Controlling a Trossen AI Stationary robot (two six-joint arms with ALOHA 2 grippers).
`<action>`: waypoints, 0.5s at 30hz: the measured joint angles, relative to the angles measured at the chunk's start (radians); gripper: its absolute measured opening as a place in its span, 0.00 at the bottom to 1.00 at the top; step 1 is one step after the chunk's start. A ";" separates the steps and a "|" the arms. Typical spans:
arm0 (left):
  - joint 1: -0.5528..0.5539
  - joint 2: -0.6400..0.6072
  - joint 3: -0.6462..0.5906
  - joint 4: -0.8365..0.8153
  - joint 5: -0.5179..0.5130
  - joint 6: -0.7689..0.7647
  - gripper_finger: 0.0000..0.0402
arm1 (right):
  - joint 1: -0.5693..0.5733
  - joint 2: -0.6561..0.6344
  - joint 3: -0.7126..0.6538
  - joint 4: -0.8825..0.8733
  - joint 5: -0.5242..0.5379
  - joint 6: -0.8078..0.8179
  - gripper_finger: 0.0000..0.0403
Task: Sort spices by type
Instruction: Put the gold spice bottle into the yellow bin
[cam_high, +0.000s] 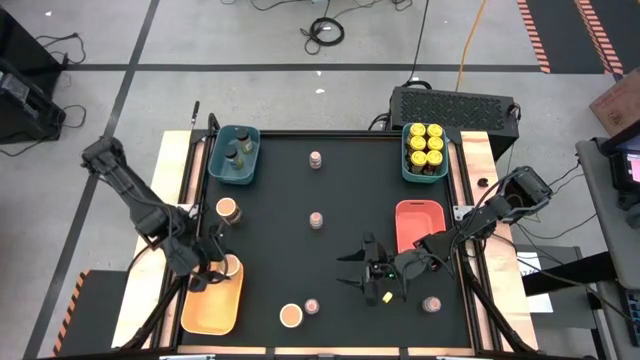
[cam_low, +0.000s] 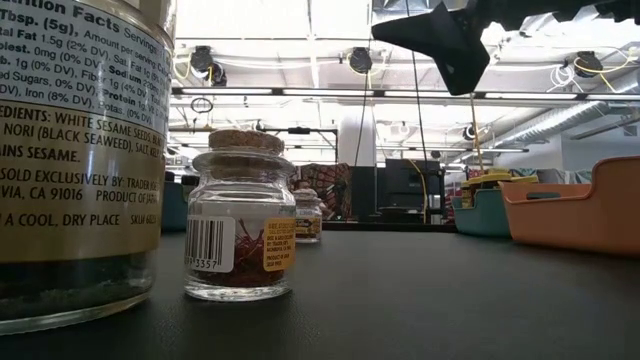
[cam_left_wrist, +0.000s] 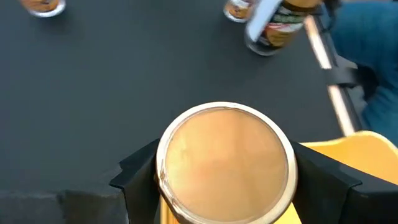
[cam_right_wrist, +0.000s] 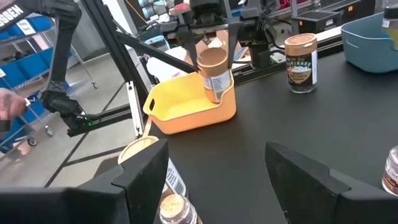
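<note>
Six yellow-lidded jars (cam_high: 425, 141), three tan-lidded jars (cam_high: 228, 208), four pinkish-lidded jars (cam_high: 316, 220), two dark-lidded jars (cam_high: 235, 152).

A black table (cam_high: 340, 240) carries four trays: a teal tray (cam_high: 235, 155) at eleven o'clock, a second teal tray (cam_high: 424, 152) at one o'clock, a red tray (cam_high: 417, 224) at three and a yellow tray (cam_high: 212, 300) at eight. Loose on the top stand tan-lidded jars at nine (cam_high: 228, 209) and six (cam_high: 291, 316). Tiny pinkish-lidded jars stand at twelve (cam_high: 316, 159), at centre (cam_high: 316, 220), at six (cam_high: 312, 306) and at five (cam_high: 432, 304).
</note>
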 joint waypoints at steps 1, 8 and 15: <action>-0.006 0.000 -0.006 0.005 -0.019 -0.008 0.69 | 0.000 0.000 0.000 0.002 0.000 0.000 0.65; -0.040 0.000 -0.080 0.066 -0.051 -0.057 0.69 | 0.000 0.000 0.000 0.005 -0.001 -0.001 0.65; -0.061 -0.001 -0.120 0.081 -0.056 -0.127 0.69 | 0.000 0.000 0.000 0.005 -0.005 -0.023 0.65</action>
